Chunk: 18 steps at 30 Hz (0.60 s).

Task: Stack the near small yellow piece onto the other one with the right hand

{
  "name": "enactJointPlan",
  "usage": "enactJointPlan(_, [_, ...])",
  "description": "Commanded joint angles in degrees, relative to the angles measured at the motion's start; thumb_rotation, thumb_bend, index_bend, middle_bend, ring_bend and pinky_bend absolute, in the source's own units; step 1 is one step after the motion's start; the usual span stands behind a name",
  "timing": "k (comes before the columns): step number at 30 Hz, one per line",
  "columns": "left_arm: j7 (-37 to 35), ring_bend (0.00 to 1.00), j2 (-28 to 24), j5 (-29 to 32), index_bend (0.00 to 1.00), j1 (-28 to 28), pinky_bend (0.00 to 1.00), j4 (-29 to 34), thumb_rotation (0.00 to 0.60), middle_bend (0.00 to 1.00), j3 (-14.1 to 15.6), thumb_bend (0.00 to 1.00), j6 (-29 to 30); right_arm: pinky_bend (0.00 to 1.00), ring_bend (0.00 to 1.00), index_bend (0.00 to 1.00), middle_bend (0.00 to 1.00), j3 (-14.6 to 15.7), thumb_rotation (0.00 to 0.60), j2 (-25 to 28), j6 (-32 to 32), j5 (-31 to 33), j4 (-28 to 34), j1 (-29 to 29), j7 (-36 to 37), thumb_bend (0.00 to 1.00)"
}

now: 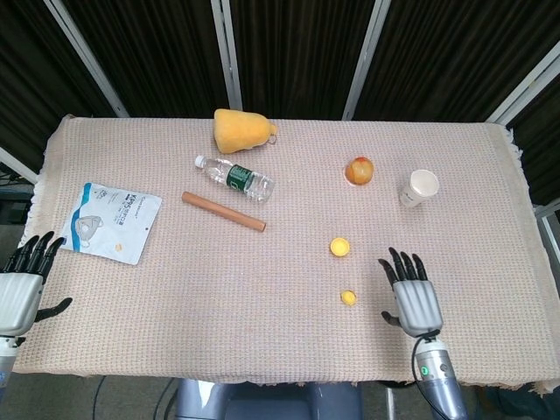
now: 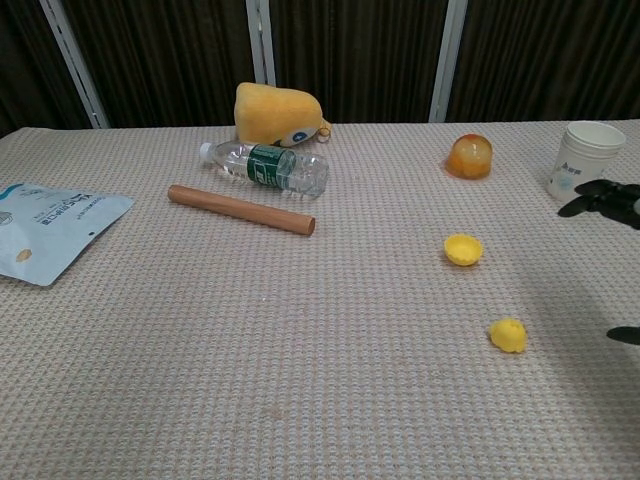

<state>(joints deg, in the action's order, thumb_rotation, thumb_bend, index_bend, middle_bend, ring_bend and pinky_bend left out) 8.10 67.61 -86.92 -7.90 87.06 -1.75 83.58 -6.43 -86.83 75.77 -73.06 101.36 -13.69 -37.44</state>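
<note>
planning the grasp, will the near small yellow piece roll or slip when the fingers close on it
The near yellow piece looks small and lumpy, so it would probably skid or tumble a little rather than roll far. It seems light, so a nudge from the open right hand could knock it away. The woven table cloth may give some grip.

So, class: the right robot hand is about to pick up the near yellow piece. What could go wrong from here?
1. The near yellow piece is tiny beside the open right robot hand, so the fingers may nudge it away instead of pinching it.
2. The far yellow piece lies loose, so a clumsy placement could shift it.
</note>
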Motion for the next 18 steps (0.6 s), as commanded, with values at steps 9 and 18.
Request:
enactJointPlan(9, [-0.2,0.00,-0.1,0.1,0.00,-0.1,0.15,0.2,0.600,0.00,0.0,0.00,-0.3,0.00,0.00,0.16,0.00,0.6,0.600,-8.6,-1.0,5.3,-4.0,-2.3,-5.0,0.08])
enactJointPlan(18, [-0.2,0.00,-0.2,0.4,0.00,-0.2,0.15,0.4,0.600,0.00,0.0,0.00,-0.6,0.00,0.00,0.23,0.00,0.1,0.600,-12.6,-1.1,7.4,-6.8,-3.5,-5.9,0.11])
